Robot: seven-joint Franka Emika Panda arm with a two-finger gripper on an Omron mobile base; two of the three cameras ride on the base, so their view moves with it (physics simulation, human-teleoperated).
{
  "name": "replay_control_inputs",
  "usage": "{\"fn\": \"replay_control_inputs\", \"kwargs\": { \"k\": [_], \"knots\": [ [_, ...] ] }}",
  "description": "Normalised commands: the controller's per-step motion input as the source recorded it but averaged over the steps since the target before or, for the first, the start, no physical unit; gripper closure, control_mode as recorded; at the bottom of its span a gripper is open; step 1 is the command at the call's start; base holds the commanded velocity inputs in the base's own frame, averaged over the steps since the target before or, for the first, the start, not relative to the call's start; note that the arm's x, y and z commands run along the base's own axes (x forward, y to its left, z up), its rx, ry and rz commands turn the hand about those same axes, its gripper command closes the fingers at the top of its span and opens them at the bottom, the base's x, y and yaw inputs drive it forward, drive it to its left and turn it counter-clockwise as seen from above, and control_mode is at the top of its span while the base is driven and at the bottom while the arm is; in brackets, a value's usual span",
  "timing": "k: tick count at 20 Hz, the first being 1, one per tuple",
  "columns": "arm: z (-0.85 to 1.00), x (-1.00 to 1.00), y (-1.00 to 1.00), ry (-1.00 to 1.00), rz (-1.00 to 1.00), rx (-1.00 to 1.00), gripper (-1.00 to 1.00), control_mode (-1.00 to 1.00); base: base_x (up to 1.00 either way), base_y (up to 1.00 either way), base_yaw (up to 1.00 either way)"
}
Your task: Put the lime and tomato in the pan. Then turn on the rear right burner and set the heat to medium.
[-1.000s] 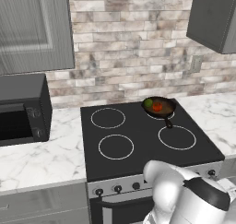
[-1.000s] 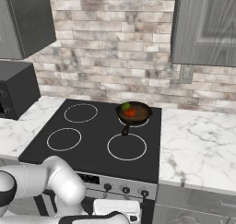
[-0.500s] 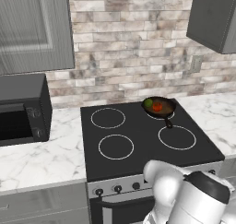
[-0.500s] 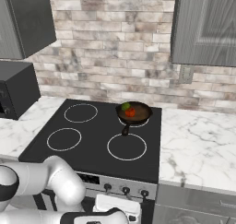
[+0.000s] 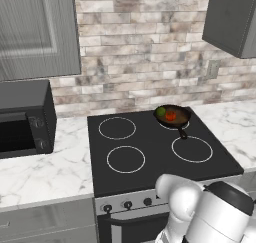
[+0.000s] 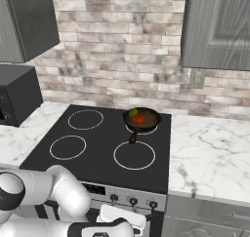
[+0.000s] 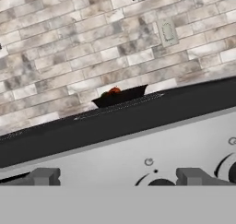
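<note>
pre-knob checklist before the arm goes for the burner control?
1. Lime in the pan: ok.
2. Tomato in the pan: ok.
3. Pan on the rear right burner: ok.
4. End effector at the stove's front panel: ok, fingertips apart with nothing between them.
5. Lined up on the correct knob: cannot tell; several knobs on the panel, mapping unreadable.
6. Burner already on: cannot tell.
</note>
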Motion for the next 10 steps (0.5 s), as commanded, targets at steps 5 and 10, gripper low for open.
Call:
{"fn": "replay_control_inputs", "kwargs": {
  "k": [5,10],
  "knots": [
    [-0.28,0.04,-0.05,0.00,0.00,0.00,-1.00,-1.00,0.00,0.00,0.00],
    [-0.17,0.00,-0.15,0.00,0.00,0.00,-1.00,-1.00,0.00,0.00,0.00]
  ]
}}
